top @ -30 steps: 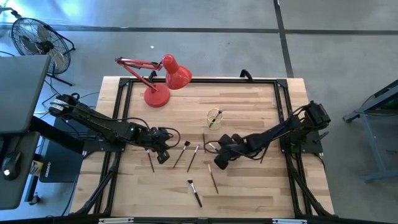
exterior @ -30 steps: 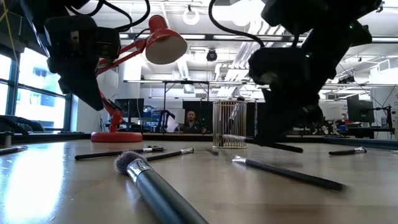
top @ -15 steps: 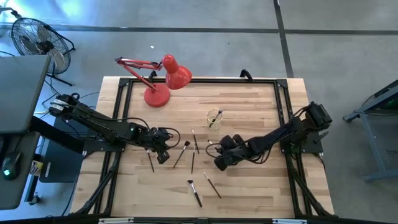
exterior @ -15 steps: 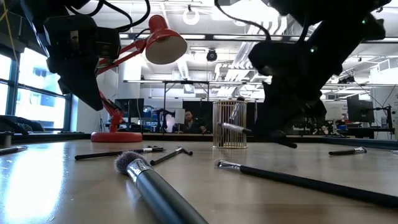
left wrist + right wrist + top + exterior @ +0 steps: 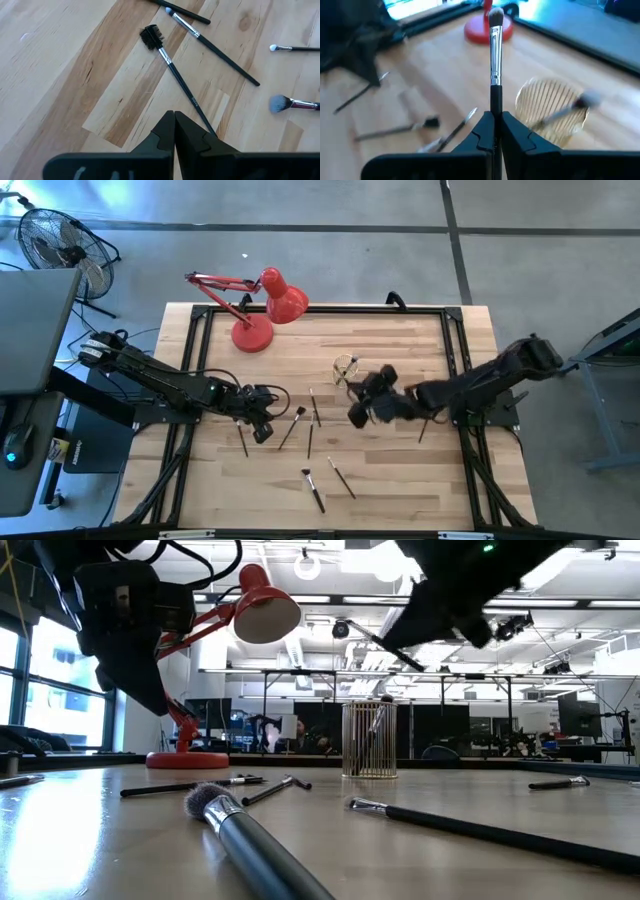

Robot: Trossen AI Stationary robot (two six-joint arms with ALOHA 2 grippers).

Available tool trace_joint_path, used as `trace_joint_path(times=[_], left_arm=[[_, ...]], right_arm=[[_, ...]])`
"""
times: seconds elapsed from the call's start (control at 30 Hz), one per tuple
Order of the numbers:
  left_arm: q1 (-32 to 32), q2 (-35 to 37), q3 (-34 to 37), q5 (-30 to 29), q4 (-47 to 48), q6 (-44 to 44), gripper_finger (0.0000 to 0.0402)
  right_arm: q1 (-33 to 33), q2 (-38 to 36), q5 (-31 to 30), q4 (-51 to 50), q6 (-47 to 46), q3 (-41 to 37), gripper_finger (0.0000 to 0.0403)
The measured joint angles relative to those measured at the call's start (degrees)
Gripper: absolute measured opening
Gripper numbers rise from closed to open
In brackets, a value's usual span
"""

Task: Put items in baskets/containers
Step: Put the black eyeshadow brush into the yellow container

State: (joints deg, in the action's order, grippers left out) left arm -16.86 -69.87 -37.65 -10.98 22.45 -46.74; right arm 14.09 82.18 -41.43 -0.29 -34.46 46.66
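Brush pinched above the cup

The right claw (image 5: 494, 131) pinches a brush (image 5: 495, 55) just beside the glass cup (image 5: 551, 109); the left claw (image 5: 174, 131) is pressed together over the tabletop (image 5: 60, 75).

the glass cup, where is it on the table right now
In the high view the glass cup stands right of centre toward the far edge, right of the red lamp, with the right gripper just beside it.
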Motion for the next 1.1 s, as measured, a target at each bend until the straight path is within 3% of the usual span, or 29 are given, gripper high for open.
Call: trace_joint_path(times=[0.37, 0.6, 0.8, 1.1], left_arm=[[0.0, 0.0, 0.0, 0.0, -0.1, -3.0, 0.0], [0.0, 0.0, 0.0, 0.0, -0.1, -3.1, 0.0], [0.0, 0.0, 0.0, 0.0, -0.1, -3.1, 0.0], [0.0, 0.0, 0.0, 1.3, 0.0, -4.1, 0.0]], right_arm=[[-17.5, 0.7, 17.4, 38.4, 13.5, -13.4, 0.0005], [-22.5, 10.8, 24.8, 70.2, 15.2, -22.4, 0.0005], [-23.1, 20.1, 30.2, 75.0, 15.4, -19.6, 0.0005], [-23.1, 19.5, 29.4, 75.4, 18.0, -19.9, 0.0005]])
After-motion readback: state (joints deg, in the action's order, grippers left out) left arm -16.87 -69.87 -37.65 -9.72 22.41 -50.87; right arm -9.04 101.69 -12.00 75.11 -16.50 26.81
